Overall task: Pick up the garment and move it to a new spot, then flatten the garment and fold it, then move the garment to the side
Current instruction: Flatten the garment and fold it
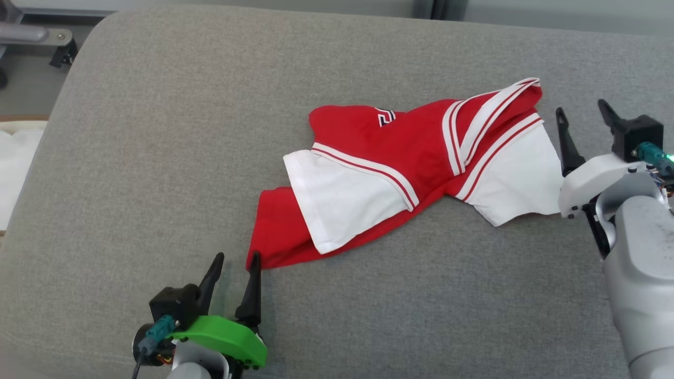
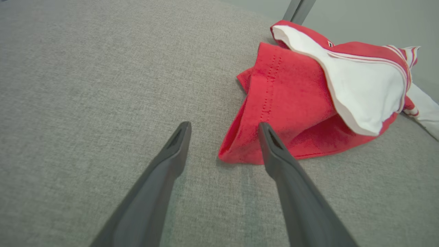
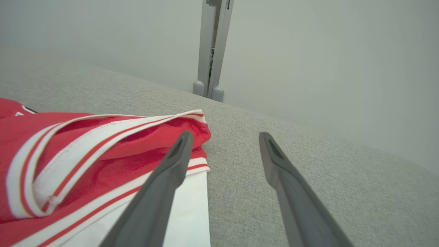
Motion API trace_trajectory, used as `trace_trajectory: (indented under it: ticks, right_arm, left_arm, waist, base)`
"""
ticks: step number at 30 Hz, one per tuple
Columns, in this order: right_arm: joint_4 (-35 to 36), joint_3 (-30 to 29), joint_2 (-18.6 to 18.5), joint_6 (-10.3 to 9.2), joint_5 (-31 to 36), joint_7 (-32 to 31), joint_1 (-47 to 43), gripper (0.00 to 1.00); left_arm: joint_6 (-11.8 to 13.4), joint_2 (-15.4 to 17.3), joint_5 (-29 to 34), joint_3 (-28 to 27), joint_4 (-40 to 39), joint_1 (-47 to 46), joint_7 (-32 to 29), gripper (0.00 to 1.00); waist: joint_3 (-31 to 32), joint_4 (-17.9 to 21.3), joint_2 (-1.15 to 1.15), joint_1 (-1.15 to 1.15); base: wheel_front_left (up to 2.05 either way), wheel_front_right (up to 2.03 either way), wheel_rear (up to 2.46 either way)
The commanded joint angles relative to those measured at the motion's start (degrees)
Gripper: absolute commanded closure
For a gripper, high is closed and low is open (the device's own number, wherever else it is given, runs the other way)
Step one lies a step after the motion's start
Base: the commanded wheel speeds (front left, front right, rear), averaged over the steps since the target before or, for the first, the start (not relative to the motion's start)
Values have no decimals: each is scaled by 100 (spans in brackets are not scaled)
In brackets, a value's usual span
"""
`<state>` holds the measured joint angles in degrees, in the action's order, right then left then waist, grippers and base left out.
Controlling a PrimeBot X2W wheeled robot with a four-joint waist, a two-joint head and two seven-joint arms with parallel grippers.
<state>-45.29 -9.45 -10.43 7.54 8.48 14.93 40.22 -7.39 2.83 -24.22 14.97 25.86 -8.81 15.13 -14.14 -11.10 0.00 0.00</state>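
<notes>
Red-and-white jersey (image 1: pixel 400 173) is lying bunched up mid-cushion, black number half hidden; plenty of bare grey cushion (image 1: pixel 158 158) on my left and in front; left gripper (image 1: pixel 237 256) spread at the red hem corner; right gripper (image 1: pixel 581 107) spread beside the white sleeve, gripping nothing; right wrist view adds a metal post (image 3: pixel 212 51) past the far edge.

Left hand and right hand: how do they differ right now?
The left hand has a green mount and sits at the red hem corner of the garment; the right hand has a white mount and sits by its white sleeve. Both are open, holding nothing.
</notes>
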Motion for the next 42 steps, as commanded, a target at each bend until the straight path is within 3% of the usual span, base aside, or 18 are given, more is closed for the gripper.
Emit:
trace_trajectory:
  ticks: [1, 12, 22, 42]
  right_arm:
    - [275, 1, 82, -11, -74, 27, -213, 0]
    - [1690, 185, 566, -11, -653, 31, -2077, 0]
    - [1948, 314, 715, -11, -887, 32, -3088, 0]
    - [1937, 404, 740, -11, -804, 33, -2434, 0]
  left_arm:
    - [-16, 17, 107, -102, -36, 62, 0, 0]
    - [-16, 17, 575, -594, -51, 395, 0, 0]
    - [-16, 17, 652, -666, 85, 878, 0, 0]
    - [-16, 18, 678, -709, 535, 186, 0, 0]
  waist:
    - [145, 161, 0, 0]
    - [755, 628, 0, 0]
    - [1153, 910, 0, 0]
    - [339, 817, 0, 0]
  base:
    - [0, 0, 0]
    - [0, 0, 0]
    - [0, 0, 0]
    - [0, 0, 0]
